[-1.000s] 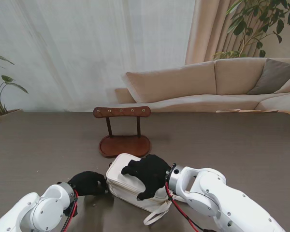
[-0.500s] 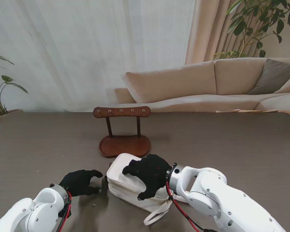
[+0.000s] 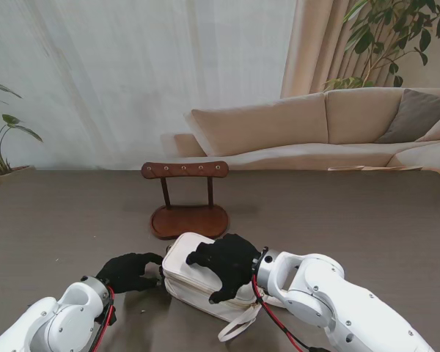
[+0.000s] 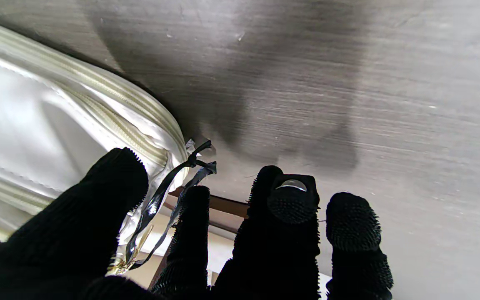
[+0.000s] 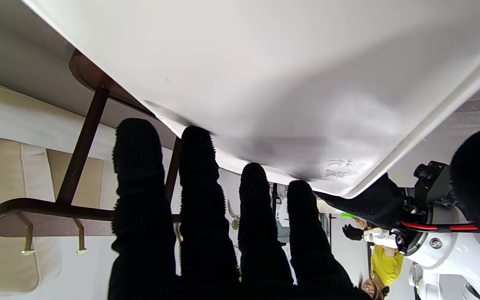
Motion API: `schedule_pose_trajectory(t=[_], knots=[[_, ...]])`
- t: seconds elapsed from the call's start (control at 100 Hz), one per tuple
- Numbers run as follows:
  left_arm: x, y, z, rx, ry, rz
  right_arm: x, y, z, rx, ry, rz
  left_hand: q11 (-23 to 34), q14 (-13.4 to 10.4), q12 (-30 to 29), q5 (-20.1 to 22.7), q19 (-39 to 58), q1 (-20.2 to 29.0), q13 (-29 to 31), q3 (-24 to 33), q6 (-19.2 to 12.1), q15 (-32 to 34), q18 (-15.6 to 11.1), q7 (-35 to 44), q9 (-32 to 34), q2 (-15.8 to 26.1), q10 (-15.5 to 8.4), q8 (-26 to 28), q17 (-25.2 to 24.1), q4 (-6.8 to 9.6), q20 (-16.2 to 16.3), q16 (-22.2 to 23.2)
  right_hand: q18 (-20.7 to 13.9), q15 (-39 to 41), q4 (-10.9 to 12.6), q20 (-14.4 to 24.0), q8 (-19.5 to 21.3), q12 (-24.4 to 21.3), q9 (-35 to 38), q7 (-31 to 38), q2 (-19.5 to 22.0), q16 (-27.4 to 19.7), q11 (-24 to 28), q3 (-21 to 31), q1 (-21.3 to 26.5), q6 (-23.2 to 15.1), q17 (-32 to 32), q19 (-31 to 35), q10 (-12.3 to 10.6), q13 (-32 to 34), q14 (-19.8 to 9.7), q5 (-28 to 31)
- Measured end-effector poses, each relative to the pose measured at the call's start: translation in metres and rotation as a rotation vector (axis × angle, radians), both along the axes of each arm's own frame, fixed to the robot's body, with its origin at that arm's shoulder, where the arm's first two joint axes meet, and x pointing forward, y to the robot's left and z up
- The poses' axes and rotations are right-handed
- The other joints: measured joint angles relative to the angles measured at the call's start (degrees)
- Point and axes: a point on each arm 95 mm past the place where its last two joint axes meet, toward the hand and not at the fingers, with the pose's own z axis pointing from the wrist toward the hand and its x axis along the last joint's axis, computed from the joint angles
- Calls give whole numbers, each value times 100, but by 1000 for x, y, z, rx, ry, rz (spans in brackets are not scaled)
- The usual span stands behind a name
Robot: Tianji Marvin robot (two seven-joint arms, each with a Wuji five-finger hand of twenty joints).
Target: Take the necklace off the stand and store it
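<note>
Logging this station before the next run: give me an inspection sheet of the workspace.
Surface: grey-brown table, a few small specks.
Job's things: wooden stand, hooks bare; white pouch nearer to me; necklace not seen.
Clutter: nothing seen.
Hands: right hand flat on the pouch; left hand at its left end by the black zipper ribbon, grip unclear.
Cables: red and black along both wrists.
Surroundings: sofa, curtains, plants.
</note>
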Motion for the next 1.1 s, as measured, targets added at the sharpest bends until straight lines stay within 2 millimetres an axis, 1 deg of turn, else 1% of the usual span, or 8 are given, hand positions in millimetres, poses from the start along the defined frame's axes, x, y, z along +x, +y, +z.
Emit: schedule_pose_trajectory(t=[0.23, 0.43, 0.53, 0.58, 0.65, 0.79, 0.98, 1.1], knots=[[13, -3, -5, -50, 0, -2, 1, -1, 0, -2, 3, -3, -16, 0, 5, 27, -5, 78, -7, 35, -156, 0, 0, -247, -66, -3, 52, -230, -9, 45, 11, 0, 0, -12, 0, 0, 0, 0, 70, 1, 1, -2, -9, 0, 0, 0, -1, 0, 0, 0, 0, 1], [21, -10, -7, -118, 12, -26, 1, -1, 0, -3, 6, -3, 35, 3, 101, 619, -71, 562, -116, 397, -259, 0, -1, 89, -66, -194, 58, -132, -129, 31, 13, 1, 0, -17, 0, 0, 0, 0, 70, 1, 1, -3, -9, 0, 0, 0, -1, 0, 0, -1, 0, 1], [23, -12, -8, -135, 20, -28, 1, -1, 0, -3, 7, -4, 157, 3, 249, 809, -72, 748, -117, 483, -164, 0, -1, 366, -60, -194, 58, 6, -142, 31, 22, 1, 0, -18, 0, 0, 0, 0, 69, 1, 2, -4, -9, 0, 0, 0, -1, 0, 0, -1, 0, 1], [23, -13, -8, -138, 22, -29, 1, -1, 1, -3, 8, -4, 210, 3, 328, 854, -72, 1064, -117, 477, -121, 0, -1, 512, -56, -251, 58, 195, -142, 31, 24, 1, 0, -19, 0, 0, 0, 0, 69, 1, 2, -4, -9, 0, 0, 0, -1, 0, 0, -1, -1, 0], [24, -14, -8, -149, 25, -27, 1, -2, 0, -3, 10, -5, 296, 20, 439, 928, -73, 1518, -105, 144, -25, 0, -1, 770, 45, -251, 58, 370, -142, 35, 24, 1, 0, -20, 1, 0, 0, 0, 70, 1, 2, -4, -9, 0, 0, 0, -1, 0, 0, -1, -1, 1], [24, -17, -10, -201, 34, -4, 2, -2, 0, -1, 17, -8, 276, 158, 1838, 1085, -73, 2146, -89, -322, 244, 0, -2, 1540, 438, -261, 5, 426, -142, -7, 24, 1, 0, -20, 1, 0, 0, 0, 70, 1, 2, -4, -9, 0, 0, 0, -1, 0, 0, 0, -1, 1], [23, -19, -12, -288, 48, 39, 2, -2, 1, -1, 22, -10, 191, 268, 2231, 1291, -74, 2691, -83, -676, 620, 0, 0, 2144, 558, -133, -15, 666, -142, 50, 64, 1, 0, -16, 1, 0, 0, 0, 69, 2, 12, 30, -9, 0, 0, 0, -1, 0, 0, -1, 26, 1], [17, -16, -10, -281, 66, 38, 2, -2, 1, 0, 22, -11, 166, 300, 2365, 1291, -74, 2716, -83, -957, 626, 0, 1, 2390, 607, -80, -19, 946, -145, -11, 75, 1, 0, 29, 1, 0, 0, 0, 70, 2, 12, 51, -9, -1, 1, 0, -1, 0, 0, -1, -13, 1]])
